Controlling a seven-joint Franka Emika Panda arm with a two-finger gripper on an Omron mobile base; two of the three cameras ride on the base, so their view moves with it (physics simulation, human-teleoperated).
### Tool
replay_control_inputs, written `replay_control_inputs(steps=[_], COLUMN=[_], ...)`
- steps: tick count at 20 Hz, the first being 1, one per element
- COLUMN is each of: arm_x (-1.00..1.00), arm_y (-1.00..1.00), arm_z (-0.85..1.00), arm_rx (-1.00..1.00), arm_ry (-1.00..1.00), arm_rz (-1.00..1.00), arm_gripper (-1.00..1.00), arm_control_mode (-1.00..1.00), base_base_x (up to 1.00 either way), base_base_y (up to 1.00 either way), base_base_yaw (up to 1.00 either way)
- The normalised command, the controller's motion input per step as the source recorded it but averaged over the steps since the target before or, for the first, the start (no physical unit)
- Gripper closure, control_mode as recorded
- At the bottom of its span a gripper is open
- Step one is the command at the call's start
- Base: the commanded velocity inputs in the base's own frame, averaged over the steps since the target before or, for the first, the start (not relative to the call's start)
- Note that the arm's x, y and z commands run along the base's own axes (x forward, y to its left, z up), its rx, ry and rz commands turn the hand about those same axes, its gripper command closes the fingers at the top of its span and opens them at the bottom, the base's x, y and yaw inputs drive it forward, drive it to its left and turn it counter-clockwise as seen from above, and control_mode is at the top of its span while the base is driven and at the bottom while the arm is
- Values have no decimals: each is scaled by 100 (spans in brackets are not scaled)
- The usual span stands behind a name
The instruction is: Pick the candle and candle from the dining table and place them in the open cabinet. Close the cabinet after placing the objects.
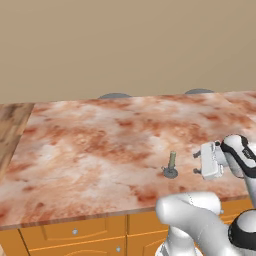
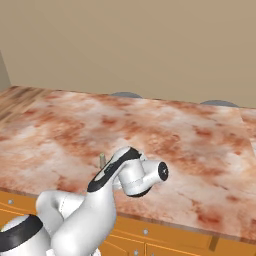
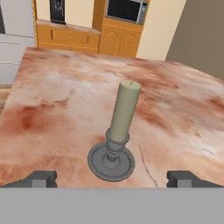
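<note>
Marbled reddish-brown and cream stone of the dining table (image 1: pixel 90 150), spread wide under a plain beige wall (image 1: pixel 125 45). Toward the near right part of it, one candle (image 1: pixel 171 166): olive stick, long axis vertical, upright on a dark grey round base, wick end up. Seen close in the hand view as candle (image 3: pixel 118 131), centred between the two dark finger tips, base flat on the stone. Half hidden behind the white wrist in the right base view, only the top of the stick showing there (image 2: pixel 102 160).

Just right of the candle, level with it: gripper (image 1: pixel 198 162), aimed leftward at the stick, jaws spread wide, grasping nothing, not touching the candle. Gripper tips (image 3: pixel 112 178) low at either side of the base, apart from it.

Bare stone all round the candle, left and far. Near edge of the table close below, orange drawers (image 1: pixel 75 232) with small silver knobs under it. Wooden countertop (image 1: pixel 12 125) past the left edge. Two grey rounded shapes (image 1: pixel 115 95) peeping over the far edge. Orange cabinets (image 3: pixel 87 37) and a dark microwave (image 3: pixel 127 9) beyond the table in the hand view.
</note>
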Motion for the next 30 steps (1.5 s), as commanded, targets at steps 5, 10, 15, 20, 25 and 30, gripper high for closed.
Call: replay_control_inputs(steps=[5,10,15,20,25,30], arm_x=[47,24,0,3,0,0], arm_y=[-5,0,15,24,33,38], arm_z=[-29,-26,-14,-11,-1,0], arm_rx=[0,0,0,0,0,0], arm_ry=[0,-1,0,0,0,0], arm_rz=[0,1,2,0,0,0], arm_gripper=[-100,-100,-100,-100,-100,-100], arm_control_mode=[-100,-100,-100,-100,-100,-100], base_base_x=[0,0,0,0,0,0], base_base_y=[0,0,0,0,0,0], base_base_yaw=[0,0,0,0,0,0])
